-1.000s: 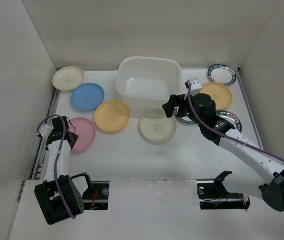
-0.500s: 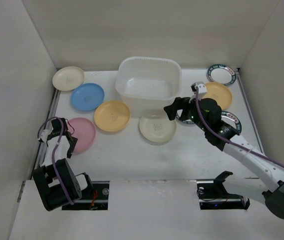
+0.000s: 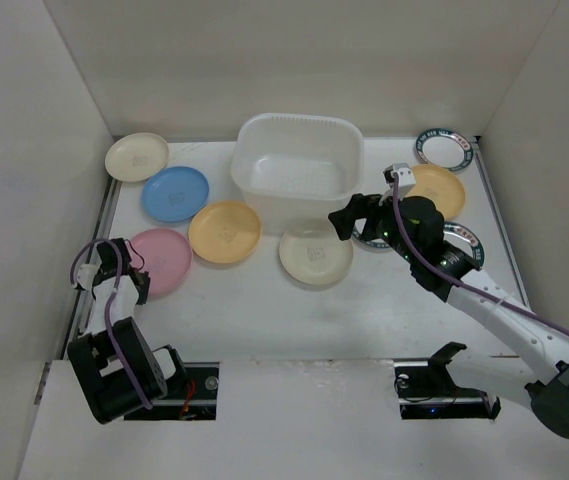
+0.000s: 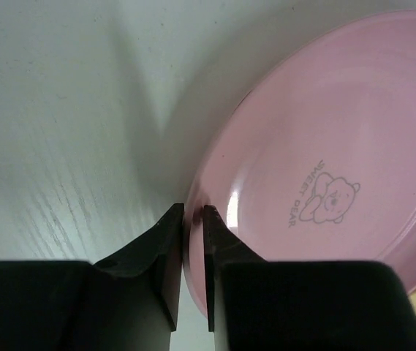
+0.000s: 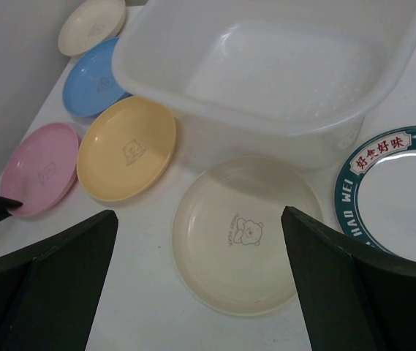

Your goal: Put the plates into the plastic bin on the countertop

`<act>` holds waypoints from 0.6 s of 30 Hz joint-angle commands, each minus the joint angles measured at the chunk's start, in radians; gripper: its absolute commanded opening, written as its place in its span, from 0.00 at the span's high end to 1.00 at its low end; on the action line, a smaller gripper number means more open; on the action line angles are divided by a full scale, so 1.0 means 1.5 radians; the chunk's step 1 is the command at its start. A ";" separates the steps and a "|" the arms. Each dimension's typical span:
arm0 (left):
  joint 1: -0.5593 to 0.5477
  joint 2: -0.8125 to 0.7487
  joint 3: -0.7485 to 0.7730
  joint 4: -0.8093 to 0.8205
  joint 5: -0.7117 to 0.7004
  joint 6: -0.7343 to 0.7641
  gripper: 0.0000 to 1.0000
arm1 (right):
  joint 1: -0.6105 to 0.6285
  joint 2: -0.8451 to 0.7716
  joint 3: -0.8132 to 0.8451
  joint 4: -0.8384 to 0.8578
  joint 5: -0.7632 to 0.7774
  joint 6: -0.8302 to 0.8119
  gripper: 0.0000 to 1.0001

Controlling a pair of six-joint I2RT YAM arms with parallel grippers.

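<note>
On the countertop (image 3: pixel 264 310): one plastic bin (image 3: pixel 299 165), nothing inside it; plates (image 3: pixel 175 192) spread on both sides of it, all outside.
Task judged barely begun, with every plate left to load. Pink plate (image 4: pixel 324 183) sits near the left edge, left gripper (image 4: pixel 193 223) clamped on its rim. Cream plate (image 5: pixel 248 234) sits just in front of the bin; right gripper (image 5: pixel 199 219) hovers above it, jaws wide apart.

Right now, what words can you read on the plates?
"SWEET BEAR" (second word less sure): on the pink plate, beside a bear drawing.
"好食好味": on the rim of the teal-rimmed plate.
"WEI": on the same rim.
Prints on the cream plate and yellow plate: too small to read.
</note>
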 commanded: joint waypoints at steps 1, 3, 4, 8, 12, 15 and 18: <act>0.004 -0.026 -0.015 -0.043 0.012 -0.020 0.97 | 0.000 0.001 0.009 0.037 -0.008 0.006 0.00; 0.005 -0.065 0.000 -0.059 0.014 -0.029 0.98 | 0.000 0.007 0.012 0.037 -0.009 0.007 0.00; 0.006 -0.081 0.007 -0.068 0.014 -0.032 0.98 | 0.000 0.011 0.015 0.036 -0.011 0.007 0.00; -0.006 -0.155 0.064 -0.117 -0.003 -0.044 0.98 | -0.003 0.027 0.028 0.037 -0.028 0.013 0.00; -0.037 -0.211 0.135 -0.148 -0.022 -0.041 0.98 | -0.009 0.046 0.047 0.038 -0.040 0.027 0.00; -0.060 -0.233 0.186 -0.154 -0.031 -0.025 0.98 | -0.009 0.060 0.064 0.034 -0.054 0.029 0.00; -0.091 -0.222 0.249 -0.128 -0.023 0.009 0.98 | -0.014 0.064 0.073 0.034 -0.044 0.030 0.00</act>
